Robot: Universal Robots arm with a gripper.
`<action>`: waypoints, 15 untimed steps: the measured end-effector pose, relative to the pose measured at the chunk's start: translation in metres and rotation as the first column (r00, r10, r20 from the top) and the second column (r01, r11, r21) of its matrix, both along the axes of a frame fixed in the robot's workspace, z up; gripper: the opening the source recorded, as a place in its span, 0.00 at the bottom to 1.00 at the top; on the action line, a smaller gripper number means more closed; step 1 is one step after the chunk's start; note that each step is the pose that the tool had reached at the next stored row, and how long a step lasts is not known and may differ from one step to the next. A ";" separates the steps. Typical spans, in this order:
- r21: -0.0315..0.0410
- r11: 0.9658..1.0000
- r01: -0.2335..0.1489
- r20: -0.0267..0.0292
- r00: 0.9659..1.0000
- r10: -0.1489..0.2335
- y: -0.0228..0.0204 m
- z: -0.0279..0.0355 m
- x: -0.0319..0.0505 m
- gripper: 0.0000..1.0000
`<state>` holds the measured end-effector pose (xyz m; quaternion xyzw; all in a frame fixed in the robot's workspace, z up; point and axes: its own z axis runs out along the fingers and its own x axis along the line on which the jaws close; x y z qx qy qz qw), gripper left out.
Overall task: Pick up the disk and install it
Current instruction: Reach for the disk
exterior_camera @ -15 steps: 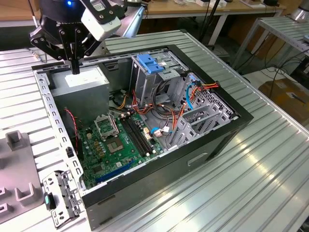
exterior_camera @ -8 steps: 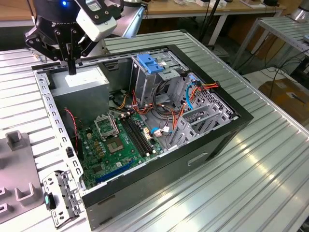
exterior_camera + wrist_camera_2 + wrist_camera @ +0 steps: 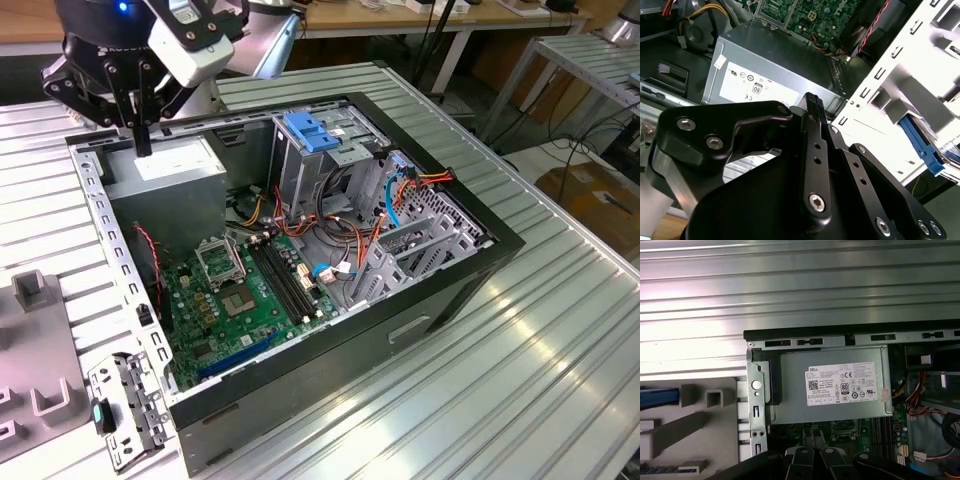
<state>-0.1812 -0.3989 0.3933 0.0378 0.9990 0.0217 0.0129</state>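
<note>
My gripper hangs over the far corner of the open computer case, at the exterior view's left. It is just above the grey power-supply box. In the second wrist view its black fingers stand together with nothing between them. A blue side rail of the disk lies in the grey fixture beside the case, and it appears again in the second wrist view. The disk's body I cannot make out. The gripper is apart from it.
Inside the case sit a green motherboard, a metal drive cage with a light-blue latch and bundles of cables. A grey fixture and a perforated bracket lie on the ribbed metal table.
</note>
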 end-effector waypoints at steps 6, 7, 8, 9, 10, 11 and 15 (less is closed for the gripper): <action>0.000 1.000 0.000 0.000 1.000 0.000 0.0000 0.0000 -0.0055 0.11; 0.000 1.000 0.000 0.000 1.000 0.000 0.0000 0.0000 -0.0064 0.11; 0.000 1.000 0.000 0.000 1.000 0.000 0.0000 0.0000 -0.0074 0.11; 0.000 1.000 0.000 0.000 1.000 0.000 0.0000 -0.0001 -0.0081 0.11; 0.000 1.000 0.000 0.000 1.000 0.000 0.0000 0.0000 -0.0090 0.11; 0.000 1.000 0.000 0.000 1.000 0.000 0.0000 0.0000 -0.0097 0.11; 0.000 1.000 0.000 0.000 1.000 0.000 0.0000 0.0000 -0.0128 0.11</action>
